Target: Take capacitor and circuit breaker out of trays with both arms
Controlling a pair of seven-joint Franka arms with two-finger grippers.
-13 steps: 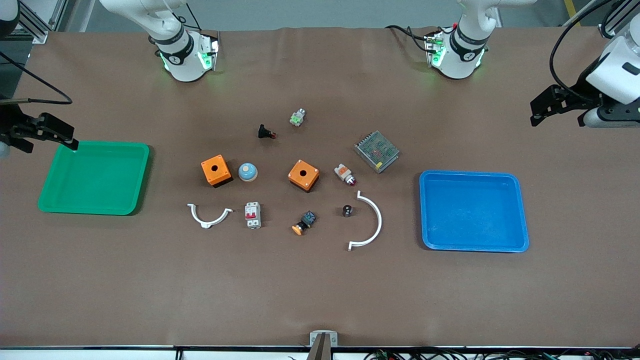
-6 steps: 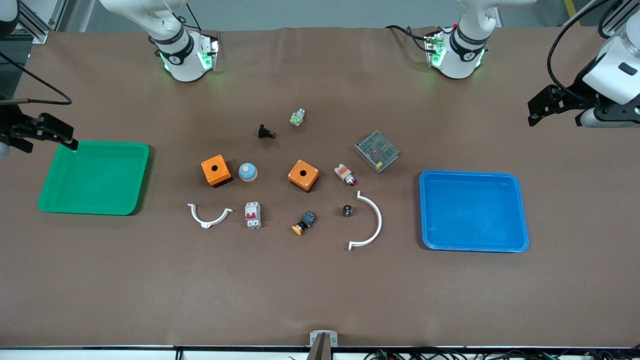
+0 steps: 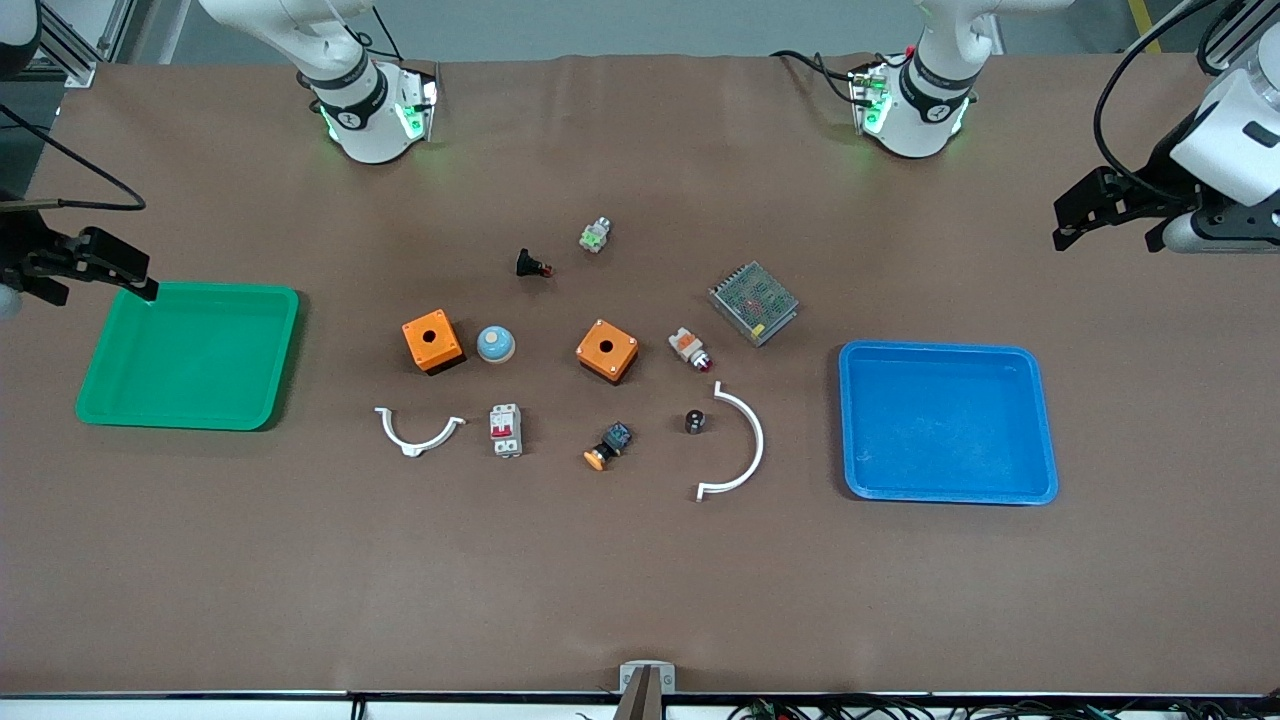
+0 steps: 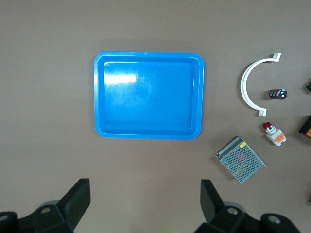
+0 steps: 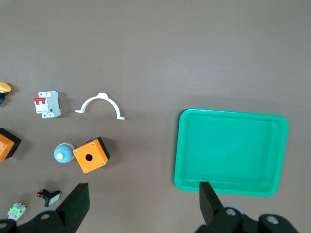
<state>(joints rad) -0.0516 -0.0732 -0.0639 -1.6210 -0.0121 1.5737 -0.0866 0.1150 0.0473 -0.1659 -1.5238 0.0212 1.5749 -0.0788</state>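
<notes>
The capacitor (image 3: 694, 421), a tiny black cylinder, lies inside the curve of a white arc (image 3: 742, 445); it also shows in the left wrist view (image 4: 278, 93). The breaker (image 3: 505, 430), a white block with red levers, lies nearer the front camera than an orange box (image 3: 432, 341); it also shows in the right wrist view (image 5: 47, 104). My left gripper (image 3: 1105, 225) (image 4: 145, 194) is open and empty, up over bare table near the blue tray (image 3: 1040, 420) (image 4: 99, 97). My right gripper (image 3: 95, 280) (image 5: 143, 196) is open and empty over the green tray's (image 3: 285, 360) (image 5: 180, 145) corner.
Around the table's middle lie a second orange box (image 3: 607, 350), a blue dome button (image 3: 495, 344), a mesh metal box (image 3: 753, 302), a white-orange part with red tip (image 3: 689, 348), a black button with orange cap (image 3: 606, 447), a black part with red tip (image 3: 531, 265) and another white arc (image 3: 418, 430).
My left gripper has drifted slightly toward the table's middle. The right arm and the objects have not moved.
</notes>
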